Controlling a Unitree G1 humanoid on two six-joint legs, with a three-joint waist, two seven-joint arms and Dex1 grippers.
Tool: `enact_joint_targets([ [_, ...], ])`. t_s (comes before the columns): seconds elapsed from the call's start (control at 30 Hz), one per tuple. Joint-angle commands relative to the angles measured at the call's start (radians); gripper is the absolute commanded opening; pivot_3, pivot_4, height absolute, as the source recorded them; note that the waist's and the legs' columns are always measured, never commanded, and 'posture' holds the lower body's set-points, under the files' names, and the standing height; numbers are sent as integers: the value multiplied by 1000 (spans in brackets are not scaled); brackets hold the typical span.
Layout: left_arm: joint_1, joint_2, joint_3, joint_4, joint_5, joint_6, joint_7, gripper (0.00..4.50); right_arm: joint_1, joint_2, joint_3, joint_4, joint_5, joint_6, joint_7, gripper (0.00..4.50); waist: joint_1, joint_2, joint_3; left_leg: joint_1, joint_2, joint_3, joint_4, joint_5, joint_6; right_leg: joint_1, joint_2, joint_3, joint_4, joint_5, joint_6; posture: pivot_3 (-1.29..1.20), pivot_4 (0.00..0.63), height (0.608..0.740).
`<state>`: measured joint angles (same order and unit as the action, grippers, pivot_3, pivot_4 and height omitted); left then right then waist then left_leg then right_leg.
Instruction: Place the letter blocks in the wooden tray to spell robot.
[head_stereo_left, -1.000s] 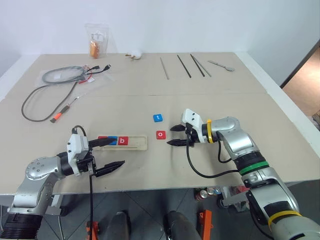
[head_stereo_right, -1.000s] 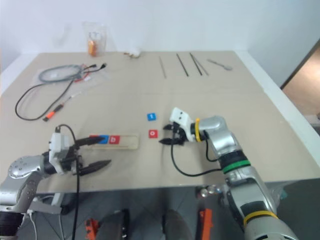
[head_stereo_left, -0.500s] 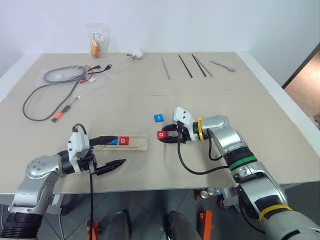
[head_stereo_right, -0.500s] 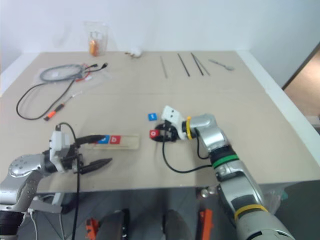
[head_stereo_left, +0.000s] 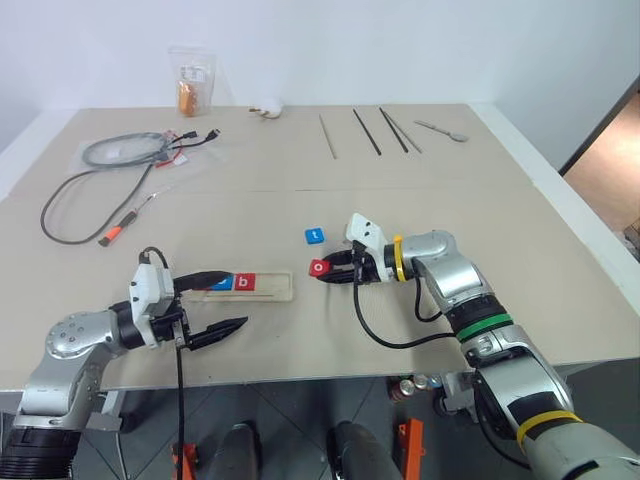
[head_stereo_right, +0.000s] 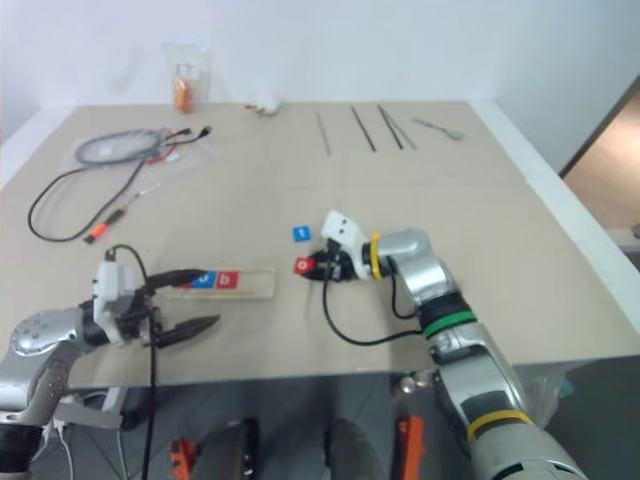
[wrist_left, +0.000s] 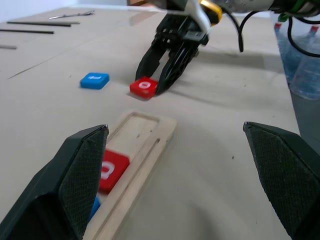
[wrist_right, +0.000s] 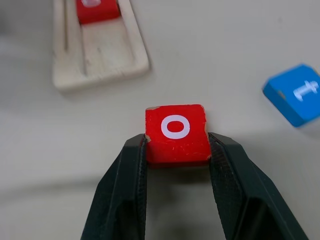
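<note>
Centre of the frame in the head views: the right gripper (wrist_right: 176, 150) has its two black fingers clamped on the sides of the red o tile (wrist_right: 176, 133), just past the open end of the wooden tray (head_stereo_left: 268, 290). In the right wrist view the tile sits squarely between the finger pads, white letter up. The blue t tile (head_stereo_left: 314, 236) lies loose on the table just above it in the frame, close by but apart. In the tray, a red b tile (head_stereo_left: 247, 282) and a blue tile (head_stereo_left: 222, 283) sit side by side, with bare groove left toward the right end. Lower left, the left gripper (head_stereo_left: 228, 299) hovers with fingers spread wide, one over the tray's left end, hiding part of it. Upper left, a coiled cable (head_stereo_left: 95, 180) sprawls beside a small bag (head_stereo_left: 192, 80). Along the top edge lie thin rods (head_stereo_left: 365, 130) and a spoon (head_stereo_left: 443, 129), well apart from the action.
</note>
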<state>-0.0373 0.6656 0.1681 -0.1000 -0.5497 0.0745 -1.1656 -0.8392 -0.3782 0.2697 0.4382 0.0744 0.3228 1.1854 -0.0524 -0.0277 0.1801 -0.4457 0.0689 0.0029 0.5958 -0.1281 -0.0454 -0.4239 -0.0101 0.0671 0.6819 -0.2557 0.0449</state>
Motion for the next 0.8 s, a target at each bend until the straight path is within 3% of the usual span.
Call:
enact_joint_targets([
  [0.03, 18, 28, 45, -11, -10, -9, -14, 4500, -38, 15, -19, -163, 77, 129, 23, 1192, 4, 0, 0, 0, 0, 0, 0, 0, 0, 0, 0, 0, 0, 0, 0, 0, 150, 740],
  [0.27, 37, 58, 78, 3, -4, -18, -26, 4500, -154, 69, 79, -198, 52, 276, 7, 1192, 5, 0, 0, 0, 0, 1, 0, 0, 0, -1, -1, 0, 0, 0, -2, 0, 150, 740],
  [0.47, 56, 58, 102, -27, -23, -6, -9, 4500, -207, 97, 175, -54, -21, 184, 28, 1192, 5, 0, 0, 0, 1, 1, 0, 0, 0, -1, -1, -1, 0, 0, -3, 0, 150, 740],
  [0.8, 105, 34, 120, -96, -38, 4, 42, 4500, -250, 161, 208, 122, -93, 76, 29, 1192, 5, 0, 0, -1, 2, 1, -2, 0, 0, -2, 0, -1, 0, -1, -4, 0, 150, 740],
])
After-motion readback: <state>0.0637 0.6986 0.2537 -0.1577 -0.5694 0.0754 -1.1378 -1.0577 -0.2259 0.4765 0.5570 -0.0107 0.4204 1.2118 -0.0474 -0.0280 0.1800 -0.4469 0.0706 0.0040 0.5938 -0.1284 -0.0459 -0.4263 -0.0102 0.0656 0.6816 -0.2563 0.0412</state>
